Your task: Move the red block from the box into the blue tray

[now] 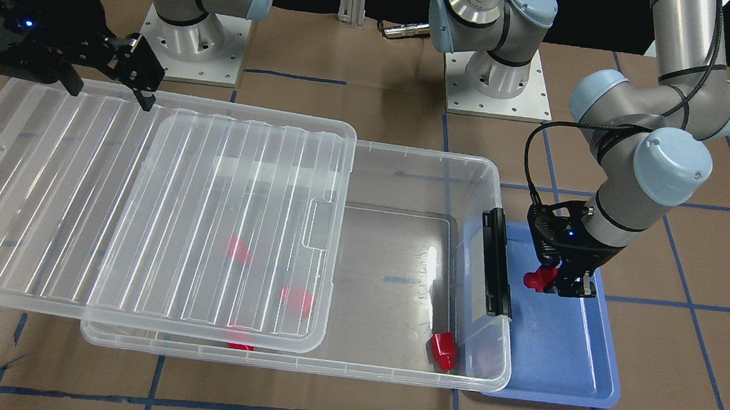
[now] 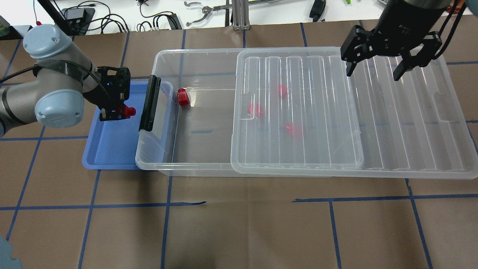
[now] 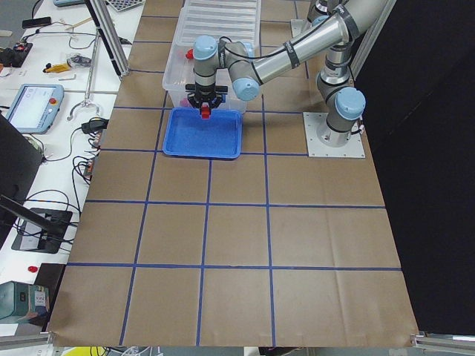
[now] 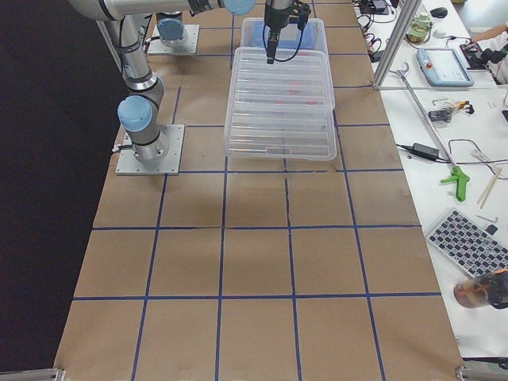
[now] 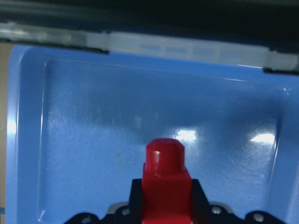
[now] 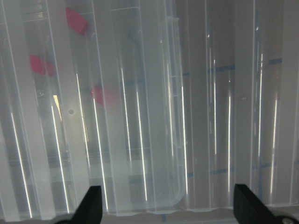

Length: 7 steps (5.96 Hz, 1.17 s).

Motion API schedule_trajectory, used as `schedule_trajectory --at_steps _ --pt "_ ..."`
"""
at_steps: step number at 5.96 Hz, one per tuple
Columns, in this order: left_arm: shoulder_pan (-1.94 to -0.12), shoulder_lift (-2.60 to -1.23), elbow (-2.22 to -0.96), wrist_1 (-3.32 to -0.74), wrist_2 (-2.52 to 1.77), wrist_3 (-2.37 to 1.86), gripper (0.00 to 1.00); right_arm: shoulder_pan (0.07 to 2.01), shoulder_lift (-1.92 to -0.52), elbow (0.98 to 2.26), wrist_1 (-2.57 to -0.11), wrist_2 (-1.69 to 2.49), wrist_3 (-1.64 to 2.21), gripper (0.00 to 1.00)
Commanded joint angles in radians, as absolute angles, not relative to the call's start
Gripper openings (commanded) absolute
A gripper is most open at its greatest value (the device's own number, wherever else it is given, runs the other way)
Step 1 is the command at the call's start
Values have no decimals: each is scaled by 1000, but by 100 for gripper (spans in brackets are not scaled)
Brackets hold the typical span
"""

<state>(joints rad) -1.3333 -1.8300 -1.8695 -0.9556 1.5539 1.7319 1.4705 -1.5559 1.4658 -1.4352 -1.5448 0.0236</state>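
Note:
My left gripper (image 1: 555, 282) is shut on a red block (image 1: 538, 279) and holds it just above the blue tray (image 1: 563, 354), near the tray's end by the box. The left wrist view shows the block (image 5: 164, 179) between the fingers over the tray floor (image 5: 93, 135). The clear box (image 2: 201, 153) lies beside the tray, its lid (image 2: 392, 123) slid partly off. One red block (image 2: 183, 97) sits in the open part by the black latch (image 2: 149, 102). Three more (image 2: 294, 129) show blurred under the lid. My right gripper (image 2: 373, 73) is open and empty above the lid.
The box's latch end overlaps the tray's edge (image 1: 495, 381). The lid (image 1: 140, 212) overhangs the box toward my right arm's side. Both arm bases (image 1: 498, 78) stand on the brown paper behind the box. A bench with tools lines the table's long side across from the arm bases in the side views.

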Motion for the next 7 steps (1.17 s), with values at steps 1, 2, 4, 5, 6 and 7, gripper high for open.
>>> schedule_trajectory --at_steps 1,2,4,5,6,7 --pt "-1328 -1868 -1878 -930 1559 1736 3 1290 -1549 1473 -1443 -1545 -229 100" --pt "-1315 -1879 -1878 -931 1554 1735 3 1211 -1510 1473 -1484 -1552 -358 100" --pt "-1310 -1901 -1879 -931 1559 1736 6 1062 -1442 1483 -1567 -1555 -544 100" --pt "-1296 -1923 -1873 -928 1559 1738 5 995 -1404 1483 -1571 -1566 -573 100" --pt "-1283 -1930 -1879 -928 1559 1738 9 952 -1372 1486 -1581 -1604 -603 100" --pt "-1279 -1945 -1878 -924 1540 1735 24 913 -1338 1502 -1619 -1614 -623 100"
